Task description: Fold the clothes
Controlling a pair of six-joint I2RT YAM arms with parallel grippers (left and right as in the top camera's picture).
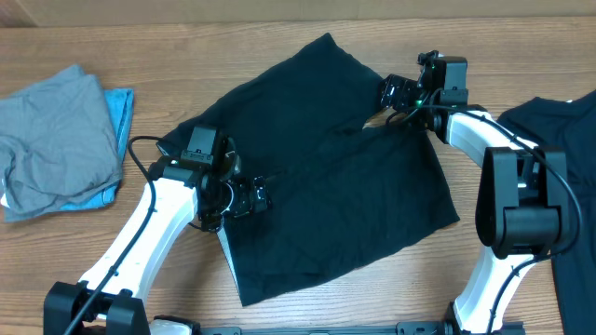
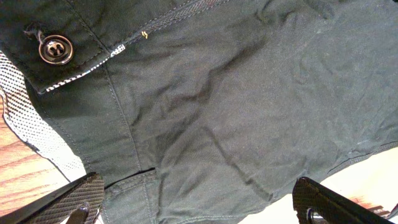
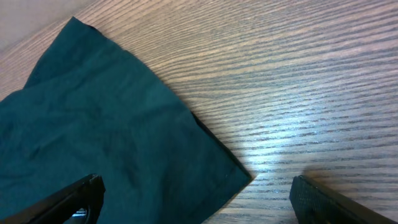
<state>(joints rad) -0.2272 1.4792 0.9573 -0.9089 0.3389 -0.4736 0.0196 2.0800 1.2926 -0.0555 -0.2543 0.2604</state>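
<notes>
Overhead, pants: black pants (image 1: 335,167) are lying spread flat in the middle of the counter (image 1: 279,46), seemingly folded once at most.
Waiting: grey piece (image 1: 56,130) and light-blue piece (image 1: 119,107) are lying folded in a stack by the left edge; another black garment (image 1: 568,121) is lying at the right edge.
Left tool (image 1: 250,197): is gaping wide over the waistband near the button (image 2: 55,48), gripping nothing; contact unclear.
Right tool (image 1: 393,93): is gaping wide above the pants' far corner and bare counter, holding nothing.

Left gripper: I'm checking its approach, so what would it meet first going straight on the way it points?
Most likely the black pants, filling the view ahead of the open left gripper; nothing shows between, though depth is unclear.
</notes>
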